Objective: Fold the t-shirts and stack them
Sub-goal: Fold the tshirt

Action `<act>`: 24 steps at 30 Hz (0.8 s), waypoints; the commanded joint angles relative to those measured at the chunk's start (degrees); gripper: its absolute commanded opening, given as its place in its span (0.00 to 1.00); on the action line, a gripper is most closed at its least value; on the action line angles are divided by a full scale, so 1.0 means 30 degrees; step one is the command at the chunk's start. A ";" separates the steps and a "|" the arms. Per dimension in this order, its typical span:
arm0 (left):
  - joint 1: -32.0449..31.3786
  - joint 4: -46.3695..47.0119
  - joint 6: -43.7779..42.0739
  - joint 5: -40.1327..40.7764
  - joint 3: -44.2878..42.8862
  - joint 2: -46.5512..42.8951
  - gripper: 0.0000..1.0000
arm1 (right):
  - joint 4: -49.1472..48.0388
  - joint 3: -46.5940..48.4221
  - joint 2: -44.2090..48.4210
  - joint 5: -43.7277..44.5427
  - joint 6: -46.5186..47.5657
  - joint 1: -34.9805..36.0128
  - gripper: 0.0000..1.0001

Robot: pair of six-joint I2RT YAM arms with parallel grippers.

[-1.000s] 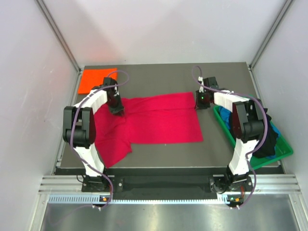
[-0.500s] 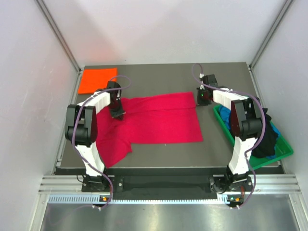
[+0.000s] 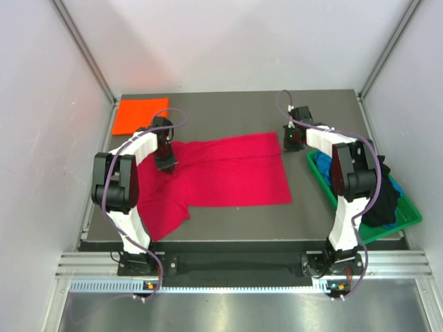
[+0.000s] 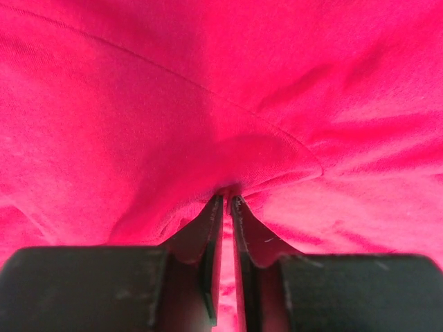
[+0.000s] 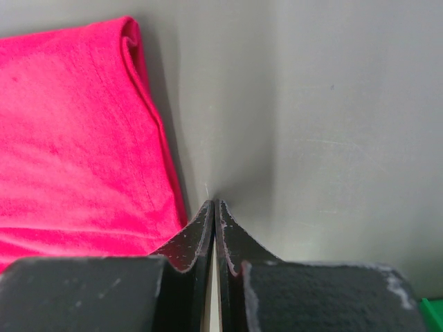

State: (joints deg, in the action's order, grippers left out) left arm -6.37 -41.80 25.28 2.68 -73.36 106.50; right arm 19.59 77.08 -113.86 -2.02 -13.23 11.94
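A crimson-red soft cloth t-shirt (image 3: 235,173) lies spread flat across the middle of the dark grey table (image 3: 228,114), one sleeve trailing toward the near left. A bright orange folded t-shirt (image 3: 140,115) sits at the far left corner. More black and blue shirts (image 3: 383,197) are heaped in the green plastic bin (image 3: 408,211) at the right edge.

The left gripper (image 4: 227,199) is clenched on a small pinch of red fabric near the shirt's far left part, and the cloth tents up around its tips. The right gripper (image 5: 214,205) is fully clenched on nothing. Its tips rest on bare table just beside the shirt's far right hem.

The shirt looks light, limp and easy to wrinkle. It will likely sag and slide rather than hold its shape, so both far corners need a firm hold. The right claw probably has to reopen and take the rolled hem edge itself.
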 commanded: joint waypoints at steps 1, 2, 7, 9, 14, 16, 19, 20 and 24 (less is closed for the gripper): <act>0.0073 -0.1006 0.0012 0.0338 -0.0008 -0.0753 0.16 | 0.0938 0.0849 0.0219 0.0030 -0.0334 0.0003 0.01; 0.0073 -0.1066 0.0012 0.0425 -0.0038 -0.0840 0.18 | 0.1055 0.0937 0.0423 -0.0145 -0.0422 0.0032 0.03; 0.0102 -0.2264 -0.0250 0.1157 -0.1646 -0.1632 0.27 | 0.1671 0.1407 0.1039 -0.0204 -0.1241 0.0675 0.19; 0.0102 -0.2559 -0.0398 0.1536 -0.2493 -0.1458 0.28 | 0.1643 0.1640 0.1099 -0.0292 -0.1564 0.0938 0.30; 0.0774 -0.2243 -0.0106 0.2623 -0.3377 -0.0842 0.28 | 0.1114 0.2635 0.0166 -0.1610 -0.0805 0.0970 0.39; 0.1506 -0.1597 0.0359 0.1809 -0.3495 -0.0549 0.28 | 0.1174 0.3426 -0.0305 -0.1757 -0.0015 0.0824 0.41; 0.1977 -0.0921 0.0626 0.1215 -0.4021 -0.0023 0.27 | 0.1611 0.4451 -0.1272 -0.2400 0.0806 0.0648 0.42; 0.1977 -0.0862 0.0569 0.1391 -0.4283 0.0095 0.27 | 0.1903 0.4686 -0.1419 -0.2547 0.0953 0.0560 0.43; 0.3640 -0.1182 0.0422 0.1657 -0.6009 0.1643 0.27 | 0.2141 0.4630 -0.0718 -0.2899 0.1363 0.0325 0.45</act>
State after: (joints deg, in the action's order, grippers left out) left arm 1.65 -46.72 26.02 7.05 -87.22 108.81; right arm 25.39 89.17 -117.34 -8.73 -11.60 13.67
